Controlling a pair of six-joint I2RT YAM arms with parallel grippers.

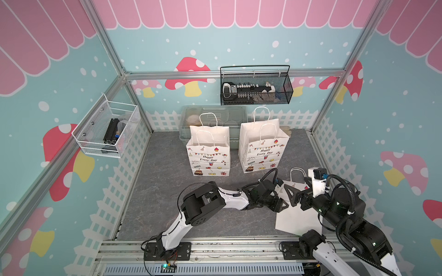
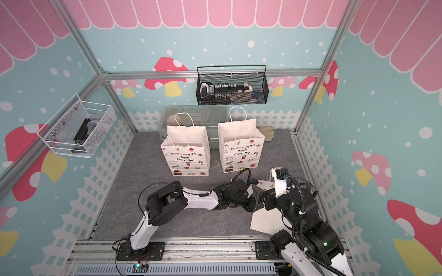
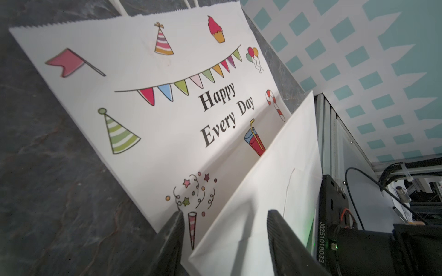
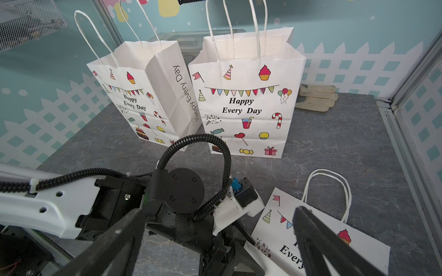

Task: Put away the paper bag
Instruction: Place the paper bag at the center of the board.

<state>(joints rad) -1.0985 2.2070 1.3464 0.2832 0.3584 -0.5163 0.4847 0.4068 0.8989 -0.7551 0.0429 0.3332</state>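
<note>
Three bags in the cell, one is the job. Flat paper bag [image 1: 296, 222] lies printed side up on the grey table [image 1: 167, 191], front right, close to the right wall; both top views show it [image 2: 265, 221]. Its handles [image 4: 327, 172] point at the back wall. Its blank bottom flap [image 3: 263, 186] is folded over the print and tilted up off it.

My left gripper [image 3: 224, 213] sits low at that flap's corner with the jaws partly apart. One finger [image 3: 172, 239] is over the printed face, the other over the blank flap, and the flap edge runs between them. Nothing clamped as far as I see. Whether a pad touches paper I can't tell; the wrist view is too oblique.

My right gripper [image 4: 220, 210] is spread wide and holds nothing. It hovers above my left wrist and the handle end of the bag, aimed toward the back.

Further out:
- Standing bag [image 1: 208, 153] is mid-table, upright, mouth open.
- Second standing bag [image 1: 263, 148] is beside it on the right, with a gap between them.
- Clear lidded bin [image 1: 212, 114] sits behind both, against the back wall.
- Gloves [image 4: 315, 98] lie in the back right corner.
- Black mesh basket [image 1: 256, 86] hangs on the back rail.
- White mesh basket [image 1: 105, 129] hangs on the left wall.
</note>
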